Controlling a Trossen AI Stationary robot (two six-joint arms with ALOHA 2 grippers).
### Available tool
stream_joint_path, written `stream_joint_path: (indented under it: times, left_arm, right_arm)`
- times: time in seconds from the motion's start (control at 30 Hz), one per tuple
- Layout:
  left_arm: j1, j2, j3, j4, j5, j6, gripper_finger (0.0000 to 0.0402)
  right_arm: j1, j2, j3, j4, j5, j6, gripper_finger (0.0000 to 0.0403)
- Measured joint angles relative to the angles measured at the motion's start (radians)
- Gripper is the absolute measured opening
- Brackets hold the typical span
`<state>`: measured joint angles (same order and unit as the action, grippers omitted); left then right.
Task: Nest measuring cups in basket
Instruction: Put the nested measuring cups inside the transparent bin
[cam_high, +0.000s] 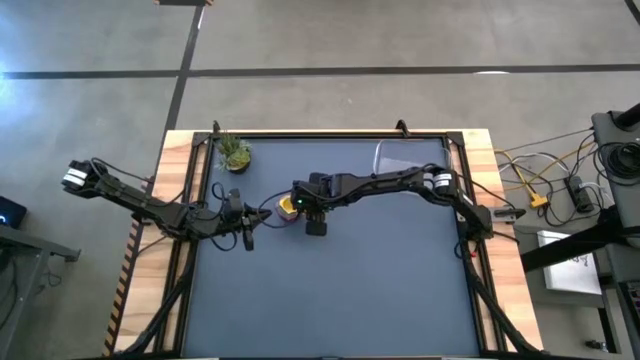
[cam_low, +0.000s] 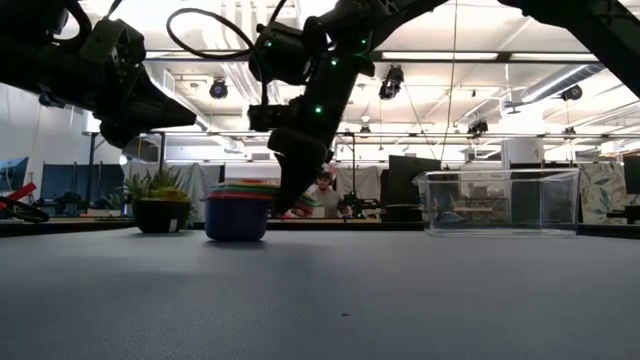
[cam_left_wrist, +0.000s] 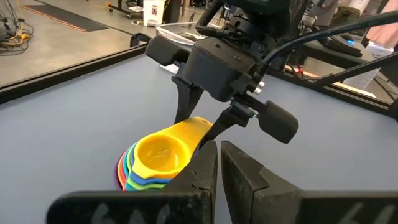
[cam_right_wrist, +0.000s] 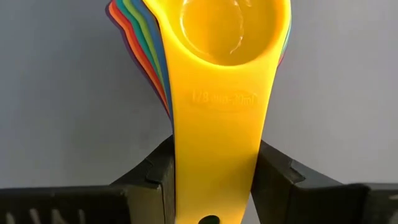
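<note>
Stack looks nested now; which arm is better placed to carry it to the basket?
Right. The right gripper already straddles the yellow cup's handle atop the nested cups, and the basket sits on the right arm's side. The left gripper is shut beside the stack, farther from the basket.

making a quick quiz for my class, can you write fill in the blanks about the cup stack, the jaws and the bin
1. The cup on top of the nested measuring cups is ____.
2. The right gripper has its jaws either side of that cup's ____.
3. The clear basket holds ____ of the cups.
4. The left gripper jaws are nearly ____.

Missing words: yellow; handle; none; shut
</note>
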<state>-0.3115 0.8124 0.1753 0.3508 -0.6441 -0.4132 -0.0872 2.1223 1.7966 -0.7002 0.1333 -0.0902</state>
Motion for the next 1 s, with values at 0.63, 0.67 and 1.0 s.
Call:
stream_joint_path:
  times: [0.63, 0.67, 1.0]
  left_arm:
    - [0.0, 0.0, 0.0, -0.002, 0.006, 0.0, 0.0004]
    - [0.0, 0.0, 0.0, -0.002, 0.007, 0.0, 0.0004]
    - [0.0, 0.0, 0.0, -0.006, 0.008, -0.007, 0.0004]
  right_arm:
    - [-0.019, -0.094, 0.177, -0.29, -0.011, -0.037, 0.0134]
    - [-0.029, -0.111, 0.177, -0.309, -0.017, -0.039, 0.0134]
    - [-0.106, -0.442, -0.052, -0.373, -0.095, -0.083, 0.0134]
